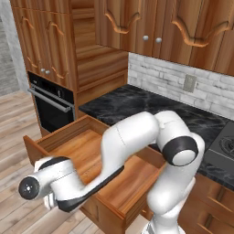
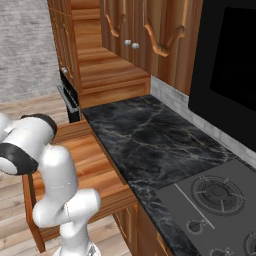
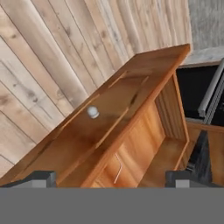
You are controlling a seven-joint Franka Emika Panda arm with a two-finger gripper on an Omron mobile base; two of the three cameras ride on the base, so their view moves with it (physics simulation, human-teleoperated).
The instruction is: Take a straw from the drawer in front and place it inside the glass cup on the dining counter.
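Observation:
The drawer stands pulled out, wide and shallow, with reddish-brown wood walls and a plain floor. In the hand view I look down over its front panel with the small round silver knob. Inside, on the floor close behind the front panel, lies the straw, a thin pale stick. My gripper hovers outside and above the drawer's front, open, with nothing between its fingertips. The arm's wrist hangs in front of the middle of the drawer's front panel. The glass cup and the dining counter are out of view.
A black marble counter backed by white brick runs behind the drawer, with a stove at its right end. A black oven with a bar handle stands left of the drawer. Wall cabinets hang above. Plank floor lies before the drawer.

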